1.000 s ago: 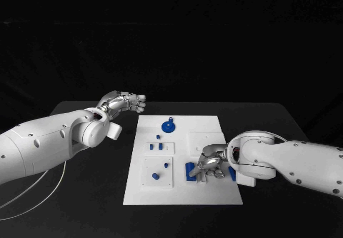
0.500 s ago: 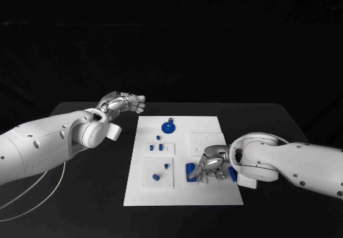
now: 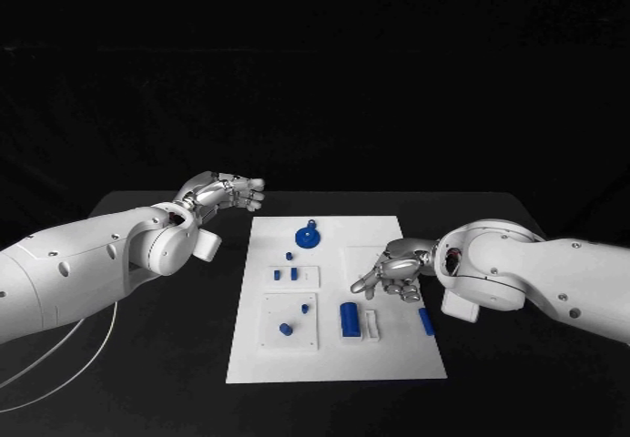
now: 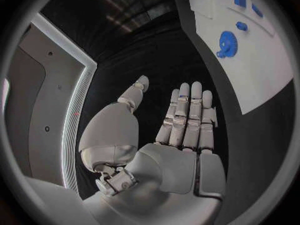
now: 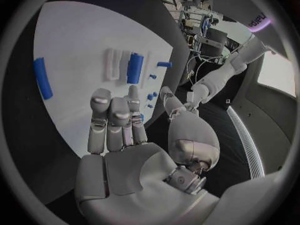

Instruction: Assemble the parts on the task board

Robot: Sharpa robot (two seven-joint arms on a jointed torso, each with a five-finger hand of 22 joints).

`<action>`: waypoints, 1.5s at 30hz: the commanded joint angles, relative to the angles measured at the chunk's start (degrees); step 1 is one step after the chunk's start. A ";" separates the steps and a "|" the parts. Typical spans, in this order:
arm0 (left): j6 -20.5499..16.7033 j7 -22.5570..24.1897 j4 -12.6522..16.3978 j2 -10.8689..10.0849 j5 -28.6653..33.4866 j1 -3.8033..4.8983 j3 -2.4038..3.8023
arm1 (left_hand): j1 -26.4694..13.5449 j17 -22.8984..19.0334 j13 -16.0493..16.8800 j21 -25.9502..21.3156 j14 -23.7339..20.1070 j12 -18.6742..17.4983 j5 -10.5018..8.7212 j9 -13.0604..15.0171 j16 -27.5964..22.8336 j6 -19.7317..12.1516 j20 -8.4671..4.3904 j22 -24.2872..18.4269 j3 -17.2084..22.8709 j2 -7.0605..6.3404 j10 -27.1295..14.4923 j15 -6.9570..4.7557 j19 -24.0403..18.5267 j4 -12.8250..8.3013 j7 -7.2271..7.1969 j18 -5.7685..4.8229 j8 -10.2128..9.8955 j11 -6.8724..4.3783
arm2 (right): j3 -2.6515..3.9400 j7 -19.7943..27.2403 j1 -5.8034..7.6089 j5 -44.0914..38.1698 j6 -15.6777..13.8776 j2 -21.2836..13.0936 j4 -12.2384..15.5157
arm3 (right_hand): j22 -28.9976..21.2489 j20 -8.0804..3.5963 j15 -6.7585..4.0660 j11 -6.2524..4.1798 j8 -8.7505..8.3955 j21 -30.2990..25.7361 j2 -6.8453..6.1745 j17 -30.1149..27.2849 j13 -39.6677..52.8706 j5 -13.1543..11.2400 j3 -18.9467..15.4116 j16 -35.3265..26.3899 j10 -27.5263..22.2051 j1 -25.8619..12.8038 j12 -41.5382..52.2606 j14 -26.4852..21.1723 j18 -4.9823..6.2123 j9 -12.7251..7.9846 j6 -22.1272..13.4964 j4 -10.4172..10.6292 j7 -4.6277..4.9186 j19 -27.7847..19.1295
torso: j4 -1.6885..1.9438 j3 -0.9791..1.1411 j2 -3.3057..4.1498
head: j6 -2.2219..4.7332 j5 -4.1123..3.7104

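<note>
fingers apart above the board

fingers (image 3: 371, 286) of right hand (image 3: 394, 269) spread, holding nothing, above white rectangular task board (image 3: 381, 355). blue oblong part (image 3: 350, 319) lies just beside white slotted rail (image 3: 371, 325). approach squarely, grip its long sides.

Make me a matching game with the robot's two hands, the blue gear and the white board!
Things:
1. left hand
2. right hand
3. blue gear
4. white board

Places or states:
A. lies on the black table
B. open, fingers apart, above the board's right part
C. sits on the far part of the board
D. empty, over the table beside the board's far left corner

Pairs: 1-D, 2-B, 3-C, 4-A
</note>
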 commanded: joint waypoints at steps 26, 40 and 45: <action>0.70 0.33 0.54 -0.31 0.33 0.04 -0.03 | -0.25 0.22 -0.06 -0.30 0.18 -0.13 -0.04 -0.09 -0.34 -0.29 0.16 0.15 0.10 0.30 -0.44 0.32 -0.02 0.12 -0.05 0.98 0.32 -0.12 | -3.72 -5.05 1.99 -10.03 10.02 -12.22 1.10 | -0.38 0.60 0.34 0.39 -0.21 -0.19 -0.07 -0.16 0.19 0.24 4.57 -0.70 -0.25 4.93 -0.82 0.06 2.53 -0.05 -0.33 0.76 0.36 -0.21 | -0.10 0.03 0.04 | -0.07 -3.55; 0.80 0.33 0.57 -0.42 0.33 0.03 -0.03 | -0.32 0.29 -0.06 -0.32 0.20 -0.12 -0.06 -0.10 -0.39 -0.30 0.17 0.19 0.08 0.30 -0.44 0.32 0.00 0.16 -0.04 0.97 0.32 -0.12 | -5.27 -4.46 0.38 -11.26 7.81 -12.15 1.04 | -0.41 0.91 0.53 0.59 -0.57 -0.29 -0.51 -0.22 0.21 0.20 3.70 -0.88 -0.51 2.78 -1.00 -0.03 2.53 -0.23 -0.85 1.79 0.56 -0.58 | 0.02 -0.04 0.05 | -0.44 -3.82; 0.84 0.32 0.59 -0.49 0.33 0.03 -0.03 | -0.34 0.32 -0.06 -0.33 0.20 -0.12 -0.07 -0.11 -0.40 -0.31 0.17 0.20 0.07 0.30 -0.44 0.32 0.01 0.17 -0.04 0.97 0.32 -0.12 | -5.28 -4.03 -0.13 -11.27 7.17 -11.44 0.97 | -0.40 0.88 0.51 0.57 -0.59 -0.27 -0.41 -0.20 0.24 0.12 3.11 -0.89 -0.53 2.22 -1.00 -0.06 2.53 -0.24 -0.86 1.66 0.54 -0.65 | 0.08 0.01 0.05 | -0.46 -3.66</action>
